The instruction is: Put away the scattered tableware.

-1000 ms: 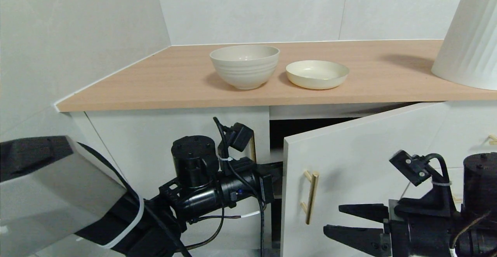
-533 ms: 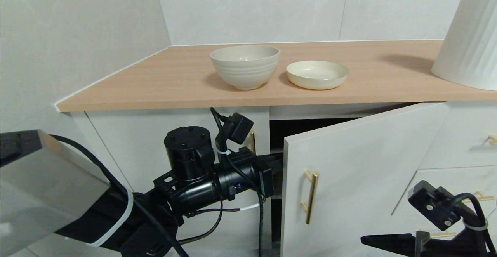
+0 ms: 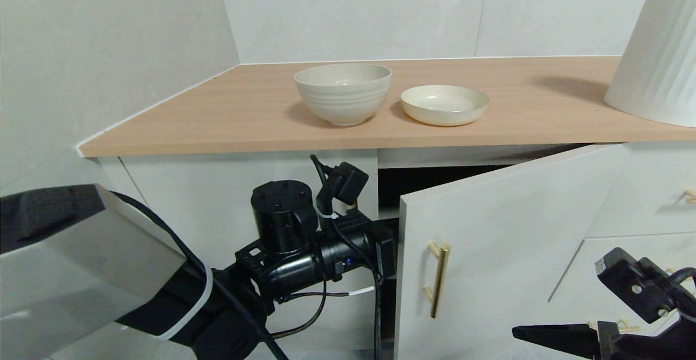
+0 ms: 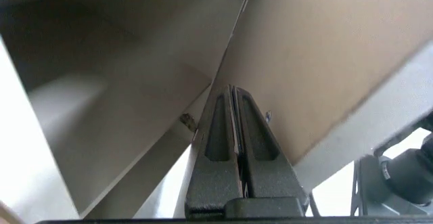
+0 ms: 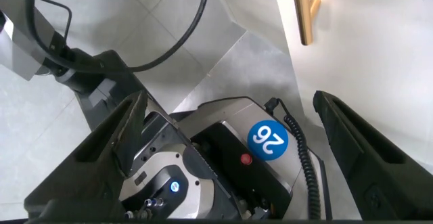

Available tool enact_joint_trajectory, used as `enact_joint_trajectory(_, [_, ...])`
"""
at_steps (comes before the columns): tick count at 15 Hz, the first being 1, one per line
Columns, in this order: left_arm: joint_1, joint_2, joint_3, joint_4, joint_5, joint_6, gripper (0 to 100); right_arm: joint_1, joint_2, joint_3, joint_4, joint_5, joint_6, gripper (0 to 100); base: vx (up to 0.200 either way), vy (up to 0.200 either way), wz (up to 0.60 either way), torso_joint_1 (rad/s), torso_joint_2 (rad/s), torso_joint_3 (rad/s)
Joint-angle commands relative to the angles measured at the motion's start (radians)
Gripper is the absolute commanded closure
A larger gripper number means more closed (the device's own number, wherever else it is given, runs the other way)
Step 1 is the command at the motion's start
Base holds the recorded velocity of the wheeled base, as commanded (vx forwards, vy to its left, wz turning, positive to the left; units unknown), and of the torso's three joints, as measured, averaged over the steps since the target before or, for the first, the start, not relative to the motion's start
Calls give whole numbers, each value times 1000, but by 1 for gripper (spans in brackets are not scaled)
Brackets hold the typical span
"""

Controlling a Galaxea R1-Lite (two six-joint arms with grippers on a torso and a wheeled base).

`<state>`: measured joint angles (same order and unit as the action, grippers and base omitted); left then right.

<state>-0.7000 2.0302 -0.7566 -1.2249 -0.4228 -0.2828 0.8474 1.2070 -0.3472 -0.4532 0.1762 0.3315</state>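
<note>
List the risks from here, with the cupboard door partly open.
The left tool, shut, pokes into the gap behind the cupboard door; it may slip off the edge, leaving the door ajar.
The door could swing into the open right tool, low in front of it.
The bowl and plate sit close; lifting one may nudge the other.

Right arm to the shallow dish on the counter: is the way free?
Probably yes. The right gripper hangs open and low in front of the ajar cabinet door; nothing stands over the shallow dish. It must first rise past the countertop edge.
</note>
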Motion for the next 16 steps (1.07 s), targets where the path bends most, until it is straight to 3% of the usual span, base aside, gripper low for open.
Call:
enact_joint_trajectory(1, [-12, 10, -6, -1, -1, -3, 100, 1, 5, 2, -1, 0, 0, 0, 0, 0, 0, 0, 0, 0])
enact_joint_trajectory(7, [-16, 24, -13, -1, 1, -13, 100, 2, 5, 4, -1, 2, 0, 0, -200, 0, 0, 2, 2, 2])
enact_joint_trajectory(12, [-23, 79, -47, -42, -1, -36, 100, 2, 11, 7, -1, 3, 0, 0, 0, 0, 0, 0, 0, 0])
enact_joint_trajectory(14, [-32, 120, -87, -81, 12, -65, 100, 2, 12, 7, -1, 3, 0, 0, 0, 0, 0, 0, 0, 0])
enact_joint_trajectory(16, [-32, 127, -90, -90, 12, -75, 100, 2, 12, 7, -1, 3, 0, 0, 0, 0, 0, 0, 0, 0])
